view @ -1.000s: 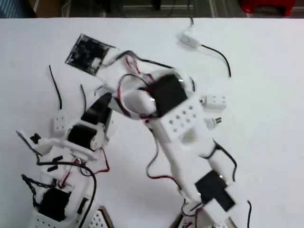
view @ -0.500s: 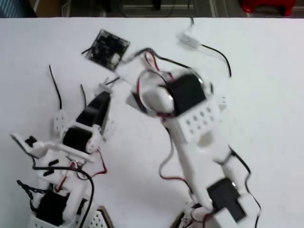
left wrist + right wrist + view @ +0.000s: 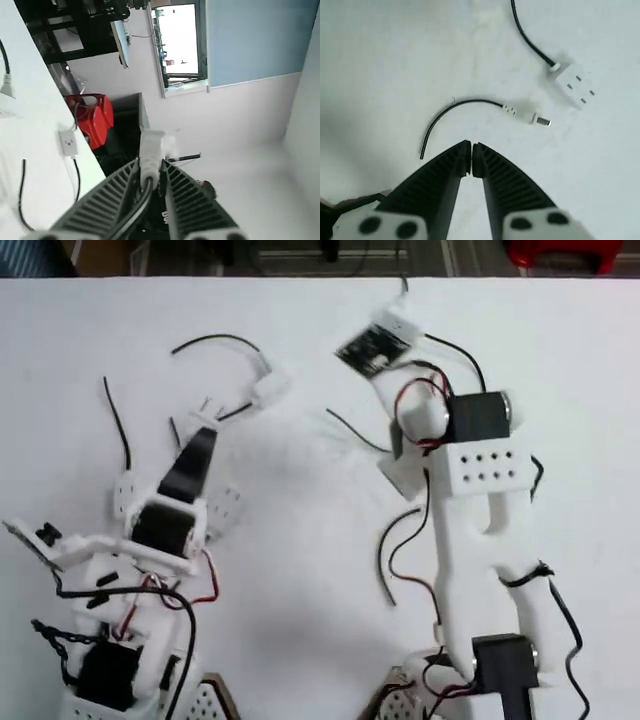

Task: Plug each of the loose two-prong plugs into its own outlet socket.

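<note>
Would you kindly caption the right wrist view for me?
Right gripper, shut and empty, near a loose two-prong plug and an outlet socket.

— What lies on the white bench [image 3: 570, 390]?
— One loose plug [image 3: 529, 116] with a short black cable, and near it an outlet socket [image 3: 576, 86]. A second socket [image 3: 125, 496] lies beside the left arm.

readable text: none | labels, brands: none legible | numbers, signs: none legible in any view
</note>
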{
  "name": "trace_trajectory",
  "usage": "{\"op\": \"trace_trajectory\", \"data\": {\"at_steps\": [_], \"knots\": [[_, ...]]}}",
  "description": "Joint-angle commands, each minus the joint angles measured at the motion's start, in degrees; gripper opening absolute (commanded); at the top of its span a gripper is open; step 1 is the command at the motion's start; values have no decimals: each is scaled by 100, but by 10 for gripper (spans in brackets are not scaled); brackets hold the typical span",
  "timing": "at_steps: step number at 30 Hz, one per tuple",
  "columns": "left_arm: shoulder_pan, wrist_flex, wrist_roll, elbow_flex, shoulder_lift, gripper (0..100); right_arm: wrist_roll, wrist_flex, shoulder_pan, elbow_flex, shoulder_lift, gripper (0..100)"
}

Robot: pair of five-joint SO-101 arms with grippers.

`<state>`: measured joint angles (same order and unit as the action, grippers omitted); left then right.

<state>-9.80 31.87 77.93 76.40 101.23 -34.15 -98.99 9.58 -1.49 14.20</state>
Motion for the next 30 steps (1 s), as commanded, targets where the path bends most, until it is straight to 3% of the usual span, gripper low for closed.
{"op": "trace_trajectory", "data": {"at_steps": [1,6,8,12,15,19,23,30], "knots": [[189,-105,-246,-642,-1033,27,-26,48,-338,501,189,20],[611,510,-273,-2189,-3477,27,-26,57,-426,1090,189,21],[752,1134,-387,-2998,-4400,27,-26,92,-426,1345,189,21],[822,2945,-1530,-4686,-6105,27,-18,549,-426,1987,189,21],[848,3798,-1802,-5433,-7196,27,-18,1042,-426,2541,189,21],[1042,3842,-1732,-5653,-8268,27,-18,1684,-400,3270,189,20],[1015,3745,-818,-5679,-8945,27,-18,2378,-374,3938,198,20],[936,3798,-229,-5679,-9226,27,563,3327,-374,4563,198,20]]}}
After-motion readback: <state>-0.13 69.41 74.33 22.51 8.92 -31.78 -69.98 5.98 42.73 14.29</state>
